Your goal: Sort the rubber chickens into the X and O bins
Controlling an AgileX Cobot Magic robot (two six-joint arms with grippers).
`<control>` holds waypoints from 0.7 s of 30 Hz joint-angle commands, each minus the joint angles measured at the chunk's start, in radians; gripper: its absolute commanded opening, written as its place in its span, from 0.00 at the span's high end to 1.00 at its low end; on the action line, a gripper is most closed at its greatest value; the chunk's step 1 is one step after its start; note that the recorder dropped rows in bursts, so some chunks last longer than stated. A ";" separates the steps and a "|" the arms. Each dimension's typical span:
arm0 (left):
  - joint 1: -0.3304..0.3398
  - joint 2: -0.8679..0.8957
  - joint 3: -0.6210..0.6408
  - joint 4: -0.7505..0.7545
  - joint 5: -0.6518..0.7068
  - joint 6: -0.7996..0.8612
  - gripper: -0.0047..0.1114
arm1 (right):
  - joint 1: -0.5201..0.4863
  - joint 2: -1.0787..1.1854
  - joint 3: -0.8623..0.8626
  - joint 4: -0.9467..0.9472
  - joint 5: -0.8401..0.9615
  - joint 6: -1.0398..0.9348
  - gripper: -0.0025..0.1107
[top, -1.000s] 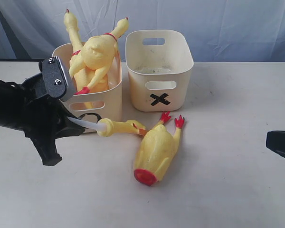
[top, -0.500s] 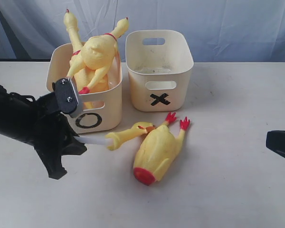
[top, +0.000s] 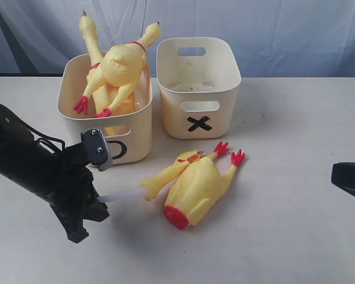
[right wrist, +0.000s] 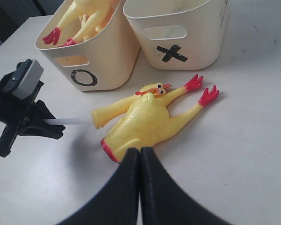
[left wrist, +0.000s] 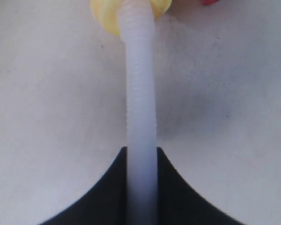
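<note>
On the white tabletop [top: 284, 231] my left gripper [top: 102, 199] pinches the small thin yellow rubber chicken [top: 164, 176] by its white tube [top: 121, 194]; its body points to two o'clock.

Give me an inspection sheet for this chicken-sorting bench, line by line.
Surface: pale table, a few faint marks.
Job's things: O bin holds two long chickens, necks and feet sticking out above the rim. No chicken seen in the X bin. The headless chicken lies on the table in front of the bins, and the thin chicken lies against it.
Clutter: nothing seen.
Grippers: left gripper has its fingers shut on the thin chicken's white tube. Right gripper is shut and holds nothing.
Cables: what looks like a thin black cable along the left arm.
Surroundings: blue-grey cloth backdrop.
</note>
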 commanded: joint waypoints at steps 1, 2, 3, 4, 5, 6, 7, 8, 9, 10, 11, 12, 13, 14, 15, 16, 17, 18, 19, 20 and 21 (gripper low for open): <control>-0.004 0.014 0.002 -0.001 0.036 -0.001 0.93 | 0.002 0.003 -0.007 0.005 -0.010 -0.005 0.99; -0.004 0.014 0.002 0.005 0.048 -0.001 0.91 | 0.002 0.003 -0.007 0.005 -0.010 -0.005 0.99; -0.004 0.014 0.002 0.012 0.050 -0.001 0.89 | 0.002 0.003 -0.007 0.005 -0.010 -0.005 0.99; -0.004 0.014 0.002 0.021 0.050 -0.001 0.85 | 0.002 0.003 -0.007 0.005 -0.010 -0.005 0.99; -0.004 0.014 0.002 0.021 0.047 -0.001 0.81 | 0.002 0.003 -0.007 0.005 -0.010 -0.005 0.99; -0.004 0.014 0.002 0.021 0.047 -0.001 0.77 | 0.002 0.003 -0.007 0.005 -0.007 -0.005 0.99; -0.004 0.014 0.002 0.021 0.047 -0.001 0.72 | 0.002 0.003 -0.007 0.005 -0.007 -0.005 0.99; -0.004 0.014 0.002 0.020 0.043 -0.001 0.67 | 0.002 0.003 -0.007 0.005 -0.007 -0.005 0.99; -0.004 0.014 0.002 0.018 0.041 -0.001 0.64 | 0.002 0.003 -0.007 0.005 -0.005 -0.005 0.99; -0.004 0.014 0.002 0.016 0.039 -0.001 0.61 | 0.002 0.003 -0.007 0.005 -0.005 -0.005 0.99; -0.004 0.014 0.002 0.014 0.030 -0.001 0.60 | 0.002 0.003 -0.007 0.005 -0.005 -0.005 0.99; -0.004 0.014 0.002 0.005 0.023 -0.001 0.60 | 0.002 0.003 -0.007 0.005 -0.005 -0.005 0.99; -0.004 0.014 0.002 -0.008 0.014 -0.001 0.59 | 0.002 0.003 -0.007 0.005 -0.005 -0.005 0.99; -0.004 0.014 0.002 -0.024 -0.003 -0.001 0.59 | 0.002 0.003 -0.007 0.005 -0.005 -0.005 0.99; -0.004 0.014 0.002 -0.046 -0.021 -0.001 0.58 | 0.002 0.003 -0.007 0.005 -0.005 -0.005 0.99; -0.004 0.014 -0.001 -0.059 -0.029 -0.001 0.58 | 0.002 0.003 -0.007 0.005 -0.005 -0.005 0.99; -0.004 0.014 -0.004 -0.078 -0.046 0.005 0.57 | 0.002 0.003 -0.007 0.005 -0.005 -0.005 0.99; -0.011 0.014 -0.005 -0.087 -0.061 0.007 0.56 | 0.002 0.003 -0.007 0.005 -0.005 -0.005 0.99; -0.019 0.014 -0.005 -0.086 -0.078 0.007 0.55 | 0.002 0.003 -0.007 0.005 -0.005 -0.005 0.99; -0.032 0.014 -0.007 -0.086 -0.091 0.007 0.53 | 0.002 0.003 -0.007 0.005 -0.005 -0.005 0.99; -0.046 0.015 -0.010 -0.086 -0.103 0.007 0.52 | 0.002 0.003 -0.007 0.005 -0.005 -0.005 0.99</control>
